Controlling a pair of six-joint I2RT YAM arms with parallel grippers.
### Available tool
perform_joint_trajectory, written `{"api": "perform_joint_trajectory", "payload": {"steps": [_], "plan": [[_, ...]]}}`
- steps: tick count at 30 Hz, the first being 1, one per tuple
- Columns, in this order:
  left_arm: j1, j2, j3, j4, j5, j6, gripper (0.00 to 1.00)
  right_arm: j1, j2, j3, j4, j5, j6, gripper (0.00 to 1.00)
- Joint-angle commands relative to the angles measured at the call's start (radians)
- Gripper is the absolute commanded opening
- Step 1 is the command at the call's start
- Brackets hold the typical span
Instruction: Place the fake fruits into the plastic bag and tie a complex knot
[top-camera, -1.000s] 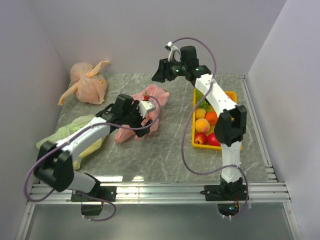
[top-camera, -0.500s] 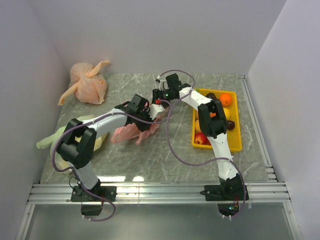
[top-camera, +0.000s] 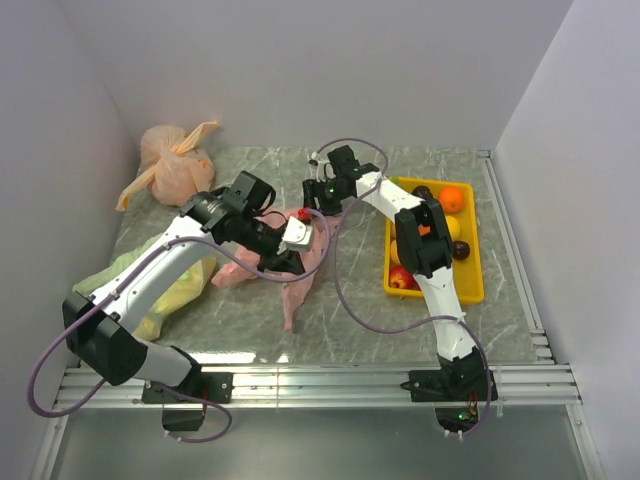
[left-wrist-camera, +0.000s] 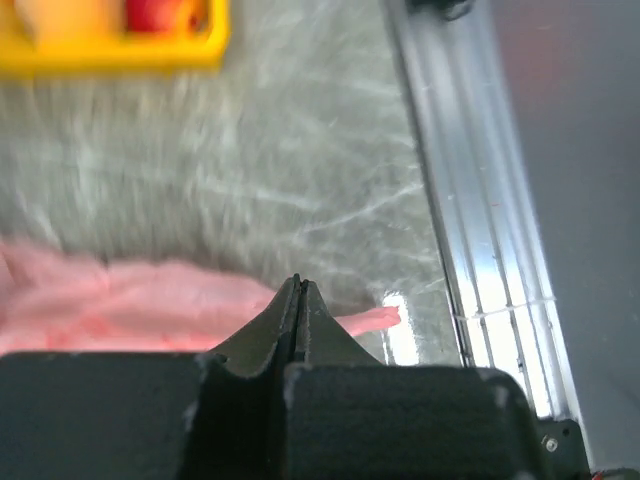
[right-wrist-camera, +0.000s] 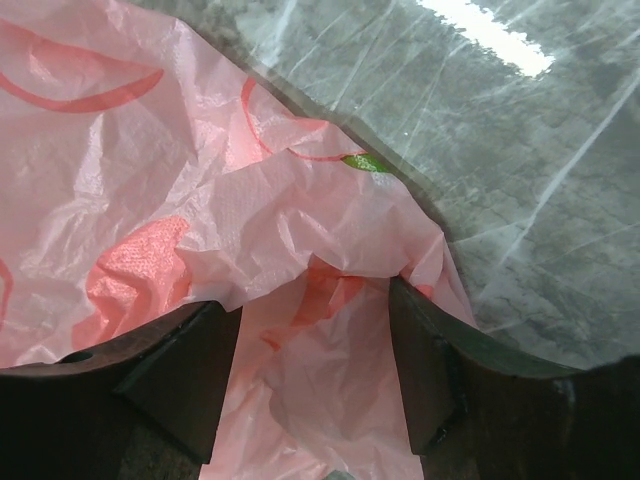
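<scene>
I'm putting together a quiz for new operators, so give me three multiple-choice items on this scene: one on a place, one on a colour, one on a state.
1. Where does the yellow tray lie?
A. back-left corner
B. right side
C. beneath the left arm

2. What colour is the tied bag at the back left?
A. blue
B. orange-peach
C. black

3. What is the left pincer doing?
A. open over the tray
B. holding an orange
C. shut on a strip of the plastic bag

Answers:
1. B, as the top view shows it at the right.
2. B, as the top view shows its colour plainly.
3. C, as the left wrist view shows the jaws meeting with pink plastic pinched between them.
</scene>
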Motion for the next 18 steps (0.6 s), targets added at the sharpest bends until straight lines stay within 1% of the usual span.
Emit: {"api": "perform_joint_trajectory", "payload": {"steps": [1, 2, 3, 4, 5, 6, 7, 8, 9, 10, 11, 12, 13, 14, 15, 16, 17, 18], "plan": [[-0.032, 0.041, 0.079, -0.211, 0.150, 0.199, 0.00, 0.000, 0.028, 0.021, -0.060, 0.100, -0.041, 0.69], [-0.056, 0.047, 0.100, -0.198, 0.142, 0.169, 0.05, 0.000, 0.028, 0.027, -0.062, 0.085, -0.049, 0.69], [-0.058, 0.052, 0.107, -0.165, 0.128, 0.116, 0.24, 0.000, 0.028, 0.034, -0.071, 0.074, -0.068, 0.70], [-0.053, 0.050, 0.114, -0.082, 0.108, -0.014, 0.33, 0.000, 0.025, 0.037, -0.074, 0.054, -0.079, 0.70], [-0.027, 0.040, 0.105, -0.001, 0.089, -0.100, 0.41, 0.000, 0.004, 0.031, -0.059, 0.018, -0.090, 0.70], [-0.009, 0.020, 0.087, 0.088, 0.055, -0.203, 0.52, 0.000, -0.013, 0.018, -0.039, -0.018, -0.110, 0.71], [0.017, -0.043, 0.058, 0.177, -0.024, -0.392, 0.57, -0.004, -0.038, 0.002, -0.012, -0.047, -0.118, 0.71], [0.058, -0.080, -0.015, 0.369, -0.092, -0.475, 0.63, -0.004, -0.096, -0.037, 0.021, -0.067, -0.118, 0.71], [0.077, -0.118, -0.050, 0.430, -0.159, -0.533, 0.69, -0.002, -0.123, -0.052, 0.085, -0.113, -0.150, 0.72], [0.095, -0.184, -0.082, 0.481, -0.259, -0.594, 0.73, -0.002, -0.147, -0.057, 0.105, -0.133, -0.157, 0.72], [0.129, -0.210, -0.131, 0.503, -0.301, -0.600, 0.76, -0.001, -0.180, -0.031, 0.110, -0.150, -0.161, 0.72], [0.137, -0.233, -0.151, 0.500, -0.356, -0.606, 0.81, 0.000, -0.193, -0.010, 0.086, -0.171, -0.167, 0.73], [0.146, -0.258, -0.168, 0.485, -0.454, -0.612, 0.82, -0.002, -0.208, 0.010, 0.067, -0.176, -0.170, 0.73], [0.175, -0.264, -0.200, 0.451, -0.503, -0.615, 0.84, -0.002, -0.254, 0.015, 0.047, -0.175, -0.167, 0.74], [0.186, -0.270, -0.218, 0.449, -0.572, -0.627, 0.84, -0.002, -0.283, 0.003, 0.041, -0.175, -0.167, 0.78], [0.203, -0.270, -0.235, 0.448, -0.624, -0.659, 0.84, -0.004, -0.315, -0.018, 0.038, -0.162, -0.165, 0.85], [0.233, -0.267, -0.257, 0.437, -0.690, -0.670, 0.85, -0.004, -0.381, -0.075, 0.029, -0.156, -0.161, 0.86], [0.244, -0.261, -0.265, 0.417, -0.700, -0.676, 0.85, -0.008, -0.413, -0.110, 0.026, -0.152, -0.153, 0.86]]}}
